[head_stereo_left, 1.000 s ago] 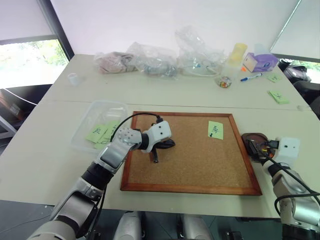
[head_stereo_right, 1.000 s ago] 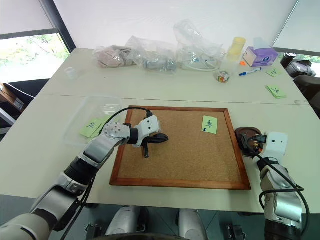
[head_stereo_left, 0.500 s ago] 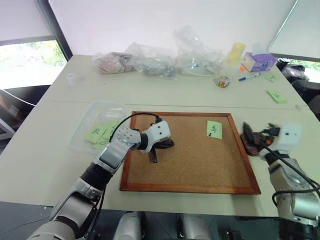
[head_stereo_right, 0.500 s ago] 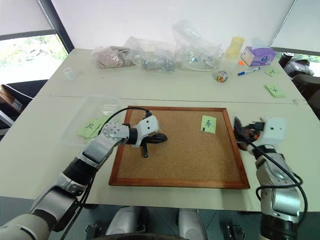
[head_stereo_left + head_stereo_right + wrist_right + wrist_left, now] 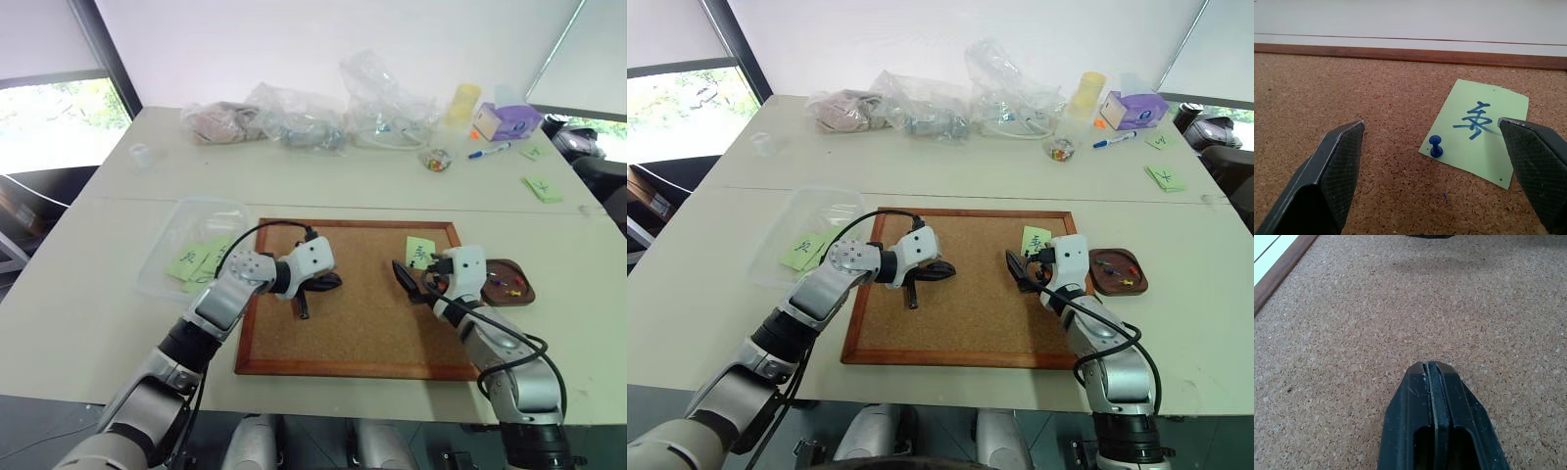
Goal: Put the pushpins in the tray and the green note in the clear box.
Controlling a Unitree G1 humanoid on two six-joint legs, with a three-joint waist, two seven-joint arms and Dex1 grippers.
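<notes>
At far left on the surface (image 5: 78, 294), the clear box (image 5: 186, 245) held green slips. My left gripper (image 5: 312, 286) sat closed over the cork board (image 5: 372, 333). My right gripper (image 5: 1430, 161) gaped wide before the green note (image 5: 1476, 128), fixed by a blue pushpin (image 5: 1436, 145). Rightmost, the tray (image 5: 511, 293) held pushpins (image 5: 502, 284).

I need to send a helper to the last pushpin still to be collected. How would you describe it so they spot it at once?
Find the wooden-framed cork board mid-table. Near its far right corner lies one green note, between the right gripper's open fingers. The pushpin is blue, stuck in that note's corner, unlike the pins lying loose in the brown tray.
</notes>
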